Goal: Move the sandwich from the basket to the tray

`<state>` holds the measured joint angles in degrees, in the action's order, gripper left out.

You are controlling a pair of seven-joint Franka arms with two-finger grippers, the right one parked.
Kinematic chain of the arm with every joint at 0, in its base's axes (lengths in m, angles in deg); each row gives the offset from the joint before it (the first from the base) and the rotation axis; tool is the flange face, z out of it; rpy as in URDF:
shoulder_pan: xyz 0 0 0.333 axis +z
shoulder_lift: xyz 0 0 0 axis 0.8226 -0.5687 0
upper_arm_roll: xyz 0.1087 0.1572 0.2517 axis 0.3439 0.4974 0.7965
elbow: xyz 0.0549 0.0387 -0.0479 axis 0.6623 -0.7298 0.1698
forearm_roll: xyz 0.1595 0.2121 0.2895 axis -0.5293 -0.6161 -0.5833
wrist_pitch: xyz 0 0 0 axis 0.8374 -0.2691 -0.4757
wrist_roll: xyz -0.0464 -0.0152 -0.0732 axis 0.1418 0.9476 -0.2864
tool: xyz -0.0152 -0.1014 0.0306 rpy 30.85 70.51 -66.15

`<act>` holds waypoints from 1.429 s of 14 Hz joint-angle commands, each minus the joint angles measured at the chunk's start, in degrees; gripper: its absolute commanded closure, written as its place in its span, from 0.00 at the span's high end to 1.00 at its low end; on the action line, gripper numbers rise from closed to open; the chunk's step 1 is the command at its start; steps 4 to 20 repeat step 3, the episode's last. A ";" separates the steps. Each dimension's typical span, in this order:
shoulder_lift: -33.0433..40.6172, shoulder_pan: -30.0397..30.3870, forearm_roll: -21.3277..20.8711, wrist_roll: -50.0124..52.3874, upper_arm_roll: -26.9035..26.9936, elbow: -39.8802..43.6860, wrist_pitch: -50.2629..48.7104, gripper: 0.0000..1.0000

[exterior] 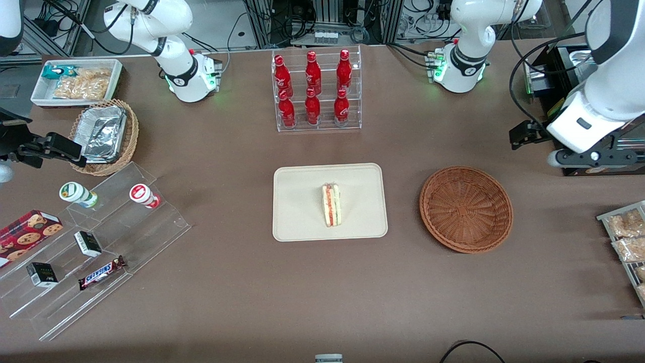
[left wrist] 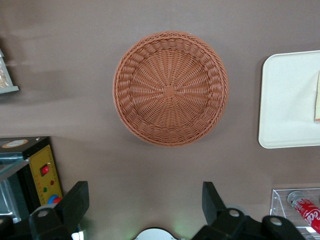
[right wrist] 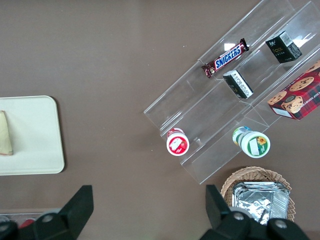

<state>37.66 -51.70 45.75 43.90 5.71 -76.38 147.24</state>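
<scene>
The sandwich [exterior: 331,205] lies on the cream tray [exterior: 302,222] at the table's middle, its red and green filling showing along the cut edge. The reddish-brown basket [exterior: 466,209] sits beside the tray, toward the working arm's end, and holds nothing. My left gripper [exterior: 526,133] hangs raised above the table, farther from the front camera than the basket, and is open and empty. In the left wrist view the gripper [left wrist: 145,191] is spread wide, with the empty basket [left wrist: 170,88], the tray [left wrist: 285,100] and a sliver of the sandwich [left wrist: 317,97] below it.
A clear rack of red bottles [exterior: 317,91] stands farther from the camera than the tray. A tan basket of foil containers [exterior: 103,136], a white snack bin [exterior: 75,80] and acrylic steps [exterior: 101,237] lie toward the parked arm's end. Snack packets [exterior: 627,237] and a black box [left wrist: 42,172] lie toward the working arm's.
</scene>
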 commanded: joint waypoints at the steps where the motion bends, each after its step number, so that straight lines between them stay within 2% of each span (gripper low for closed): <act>1: 2.10 0.93 -0.64 -0.69 -1.00 -0.47 -1.01 1.00; 20: 2.01 0.84 0.06 -0.59 -0.82 -0.21 -0.92 1.00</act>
